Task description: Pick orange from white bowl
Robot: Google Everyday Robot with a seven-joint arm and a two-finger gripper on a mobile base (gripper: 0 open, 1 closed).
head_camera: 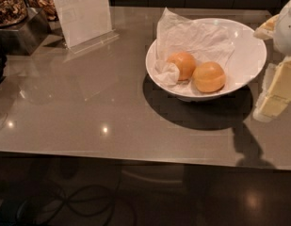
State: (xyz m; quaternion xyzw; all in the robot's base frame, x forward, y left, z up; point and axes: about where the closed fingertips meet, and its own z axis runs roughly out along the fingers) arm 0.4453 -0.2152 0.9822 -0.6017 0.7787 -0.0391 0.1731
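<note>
White bowl (251,55) rim beside gripper (256,74), fingers (277,91) apart; orange (209,76) inside, uncovered.

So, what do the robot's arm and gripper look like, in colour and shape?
The gripper shows at the right edge of the view, beside the white bowl. It is pale cream-yellow and blocky, with flat faces. Above it sits a rounded white housing with a yellowish piece on its side. No cables or markings show; the rest of the arm is hidden.

I can read no text anywhere; the white card in a clear stand (81,14) on the grey worktop (88,112) bears print too faint to make out. The cream tool (274,95) sits at the right edge.
</note>
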